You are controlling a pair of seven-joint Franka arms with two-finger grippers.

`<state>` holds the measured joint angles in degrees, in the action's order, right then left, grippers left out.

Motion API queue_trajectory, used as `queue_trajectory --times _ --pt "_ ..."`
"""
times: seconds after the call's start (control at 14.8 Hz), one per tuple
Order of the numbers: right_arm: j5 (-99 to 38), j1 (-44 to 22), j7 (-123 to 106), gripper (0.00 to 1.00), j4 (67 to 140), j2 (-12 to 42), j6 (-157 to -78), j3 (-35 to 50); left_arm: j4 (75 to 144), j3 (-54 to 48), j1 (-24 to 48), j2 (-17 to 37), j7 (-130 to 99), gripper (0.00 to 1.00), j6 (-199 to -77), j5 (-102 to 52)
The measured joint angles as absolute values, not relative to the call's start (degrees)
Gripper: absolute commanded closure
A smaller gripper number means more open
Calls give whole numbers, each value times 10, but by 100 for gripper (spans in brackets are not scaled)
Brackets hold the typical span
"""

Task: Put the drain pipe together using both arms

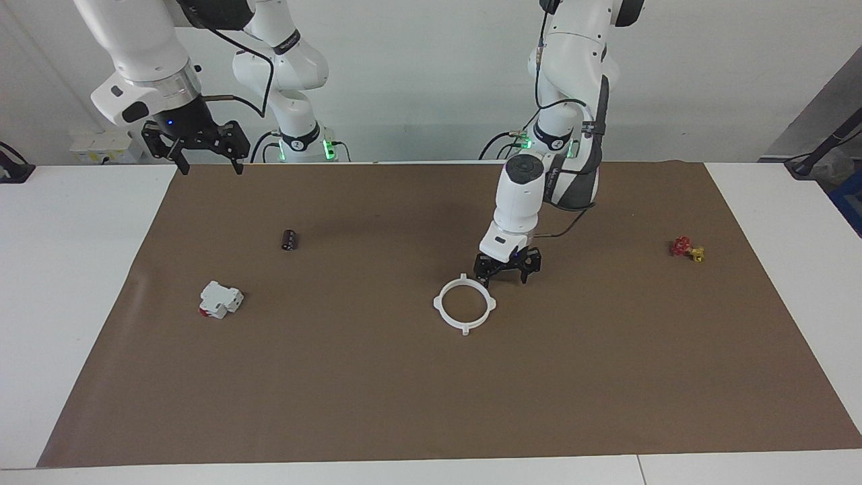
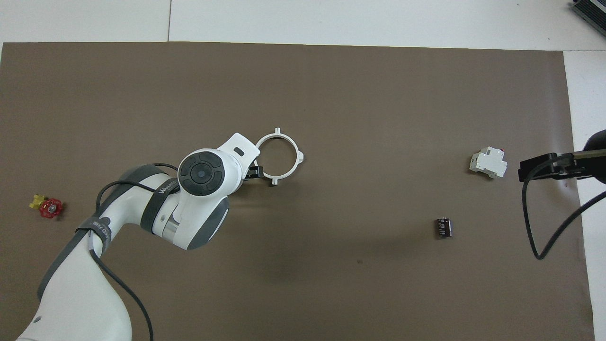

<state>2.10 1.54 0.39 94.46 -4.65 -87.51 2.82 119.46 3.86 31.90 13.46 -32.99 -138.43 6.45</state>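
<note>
The drain pipe (image 1: pixel 465 327) lies flat on the brown mat as one closed white ring with four small tabs, near the mat's middle. It also shows in the overhead view (image 2: pixel 297 158). My left gripper (image 1: pixel 505 271) is open and low over the mat, right beside the ring's edge nearer to the robots. Whether a fingertip touches the ring I cannot tell. In the overhead view the left wrist hides most of it; one black finger (image 2: pixel 256 172) shows. My right gripper (image 1: pixel 205 147) is open, empty and raised over the middle of the mat's side edge at the right arm's end, where it waits.
A white blocky part with a red end (image 1: pixel 220 300) (image 2: pixel 488 163) and a small dark cylinder (image 1: pixel 290 239) (image 2: pixel 443 227) lie toward the right arm's end. A red-and-yellow valve (image 1: pixel 687 249) (image 2: pixel 47 207) lies toward the left arm's end. The brown mat (image 1: pixel 431 404) covers the table.
</note>
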Motion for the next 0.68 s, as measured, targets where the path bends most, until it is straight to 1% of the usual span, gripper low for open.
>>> queue_trajectory --times 0.14,0.41,0.54,0.68 --pt "21 15 4 0 945 -47 -875 28 1194 44 306 99 -280 0 -1342 65" --pt "21 15 4 0 945 -47 -875 28 1181 48 239 28 -178 0 -1261 64" --pt "21 15 4 0 945 -47 -875 28 1149 50 209 9 -120 0 -1198 64" --pt "21 15 4 0 945 -47 -875 28 1102 51 173 1 -57 0 -1133 63"
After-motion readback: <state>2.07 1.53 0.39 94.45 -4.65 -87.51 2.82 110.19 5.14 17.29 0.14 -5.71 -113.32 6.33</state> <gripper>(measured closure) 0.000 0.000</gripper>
